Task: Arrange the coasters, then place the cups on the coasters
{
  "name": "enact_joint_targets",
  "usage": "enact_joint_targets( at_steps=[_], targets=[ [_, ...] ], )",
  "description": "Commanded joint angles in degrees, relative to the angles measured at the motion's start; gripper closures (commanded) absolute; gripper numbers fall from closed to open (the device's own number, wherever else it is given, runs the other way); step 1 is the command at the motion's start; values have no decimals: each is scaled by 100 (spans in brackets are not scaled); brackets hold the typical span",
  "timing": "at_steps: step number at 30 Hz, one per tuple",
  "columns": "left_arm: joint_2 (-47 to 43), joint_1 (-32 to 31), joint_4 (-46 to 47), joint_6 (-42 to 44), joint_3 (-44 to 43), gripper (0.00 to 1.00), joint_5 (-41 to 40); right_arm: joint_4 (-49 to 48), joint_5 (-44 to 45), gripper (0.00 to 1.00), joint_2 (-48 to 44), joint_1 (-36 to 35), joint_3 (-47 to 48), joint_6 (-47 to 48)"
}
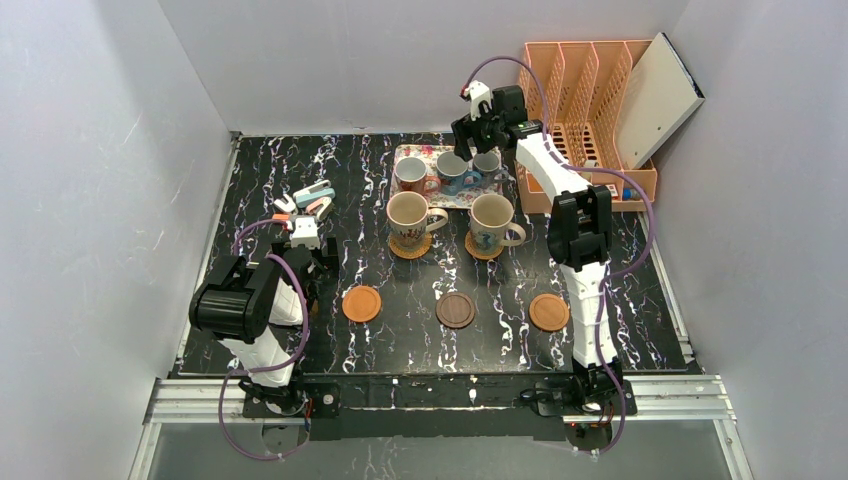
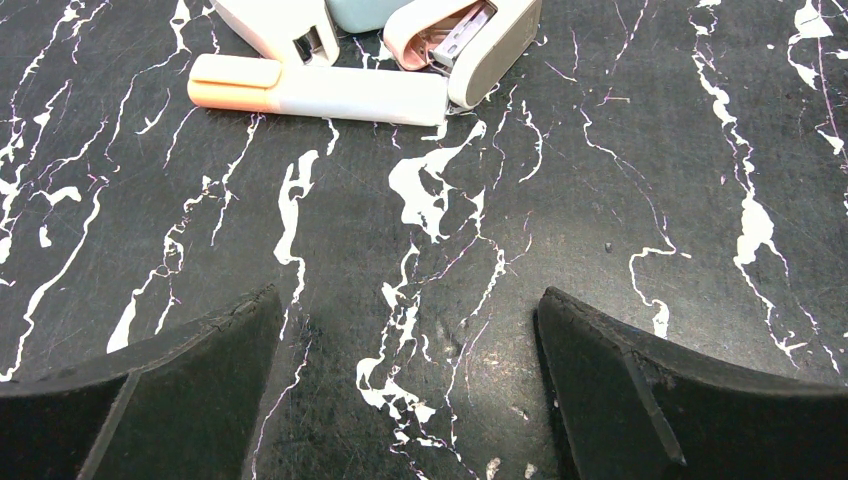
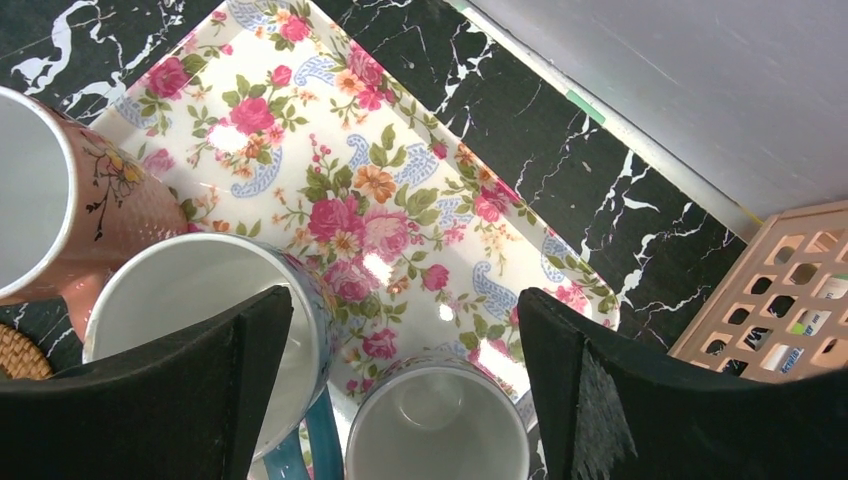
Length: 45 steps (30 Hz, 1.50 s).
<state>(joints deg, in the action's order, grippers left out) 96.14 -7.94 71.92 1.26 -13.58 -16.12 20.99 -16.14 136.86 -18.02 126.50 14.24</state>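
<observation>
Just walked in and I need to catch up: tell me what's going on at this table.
Two cream mugs already stand on woven coasters, while three smooth coasters lie bare in a row nearer the arms. The right gripper hangs open over the floral tray, above the three smaller mugs there, gripping none. The left gripper rests open and empty by a stapler.

Plain white walls [image 1: 100, 150] enclose a black desk [image 1: 400, 335] veined in white (a marble pattern), with a metal rail [image 1: 190, 400] along its near edge.
</observation>
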Motion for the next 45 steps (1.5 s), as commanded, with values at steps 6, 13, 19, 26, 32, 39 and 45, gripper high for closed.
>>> enact_joint_targets(
  at_steps=[6, 13, 19, 26, 32, 39, 45],
  targets=[
    [-5, 30, 85, -38, -83, 2, -163, -6, 244, 15, -226, -81, -127, 135],
    [-7, 30, 82, -35, -83, 2, -163, -31, 282, 19, -296, -114, -204, 215],
    [-7, 30, 85, -34, -83, 2, -163, 32, 328, 12, -271, -177, 69, 256],
    [-7, 30, 80, -35, -83, 2, -163, 623, -52, 2, -559, -191, 455, 666],
    [-3, 30, 80, -32, -83, 2, -163, 907, -128, 2, -1117, -102, 271, 1453],
    [-7, 30, 84, -34, -83, 2, -163, 1247, -310, 2, -1235, 256, 420, 1888],
    [-7, 30, 78, -27, -83, 2, -163, 1443, -576, 2, -1212, 357, 254, 2095]
  ],
)
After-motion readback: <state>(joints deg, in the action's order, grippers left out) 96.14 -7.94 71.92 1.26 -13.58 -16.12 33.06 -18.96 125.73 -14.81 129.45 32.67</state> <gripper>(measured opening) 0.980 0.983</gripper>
